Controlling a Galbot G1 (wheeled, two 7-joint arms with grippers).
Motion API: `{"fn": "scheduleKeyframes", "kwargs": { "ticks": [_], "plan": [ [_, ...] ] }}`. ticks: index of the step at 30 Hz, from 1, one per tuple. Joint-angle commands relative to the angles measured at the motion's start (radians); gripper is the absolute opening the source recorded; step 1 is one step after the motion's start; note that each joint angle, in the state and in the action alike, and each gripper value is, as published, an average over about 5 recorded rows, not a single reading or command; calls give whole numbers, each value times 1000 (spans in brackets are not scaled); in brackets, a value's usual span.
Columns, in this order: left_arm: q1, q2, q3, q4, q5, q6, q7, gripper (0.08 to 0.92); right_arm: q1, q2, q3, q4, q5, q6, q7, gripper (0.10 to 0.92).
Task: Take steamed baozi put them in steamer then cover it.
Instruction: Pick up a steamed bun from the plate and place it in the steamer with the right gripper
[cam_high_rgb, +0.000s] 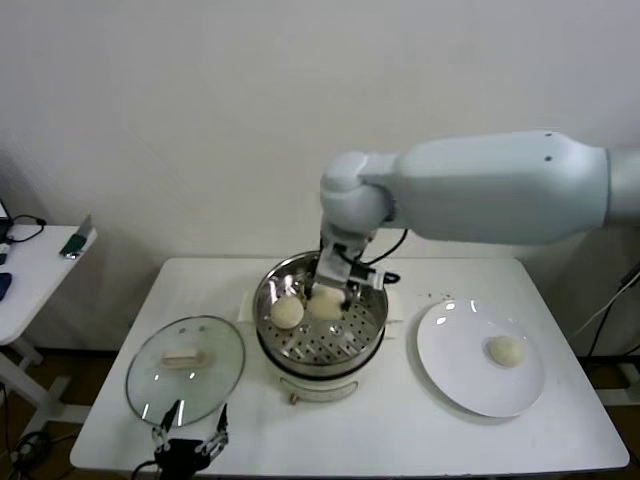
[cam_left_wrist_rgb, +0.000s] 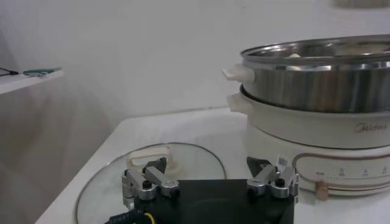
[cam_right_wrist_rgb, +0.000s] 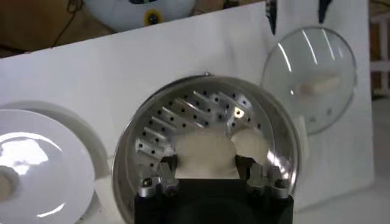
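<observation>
The steel steamer (cam_high_rgb: 325, 342) stands on its cream-white pot base at the table's middle. My right gripper (cam_high_rgb: 327, 293) reaches down into it, shut on a baozi (cam_right_wrist_rgb: 205, 152) held just over the perforated bottom (cam_right_wrist_rgb: 183, 115). A second baozi (cam_high_rgb: 287, 312) lies in the basket beside it and also shows in the right wrist view (cam_right_wrist_rgb: 251, 143). A third baozi (cam_high_rgb: 506, 350) lies on the white plate (cam_high_rgb: 465, 380). The glass cover (cam_high_rgb: 185, 365) lies flat on the table's left. My left gripper (cam_high_rgb: 190, 447) is open and empty at the cover's near edge (cam_left_wrist_rgb: 183, 159).
The white plate stands to the right of the steamer, near the table's right edge. A small side table (cam_high_rgb: 30, 275) with a few items stands further left. The pot base's front (cam_left_wrist_rgb: 329, 143) faces the left gripper.
</observation>
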Motion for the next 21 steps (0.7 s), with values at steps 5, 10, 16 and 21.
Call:
{"fn": "scheduleKeyframes", "kwargs": {
  "ticks": [5, 10, 16, 21],
  "plan": [
    [-4, 1, -2, 10, 0, 1, -1, 823, -121, 88, -31, -2, -104, 22, 17, 646],
    [-4, 3, -1, 12, 0, 2, 0, 823, -149, 95, -31, -11, -122, 19, 20, 648],
    [-5, 6, -5, 13, -4, 1, -1, 823, -169, 99, -40, -32, -154, 18, 22, 648],
    [-6, 5, -4, 14, -4, 0, -1, 823, -178, 99, -47, -41, -159, 17, 49, 662]
  ]
}}
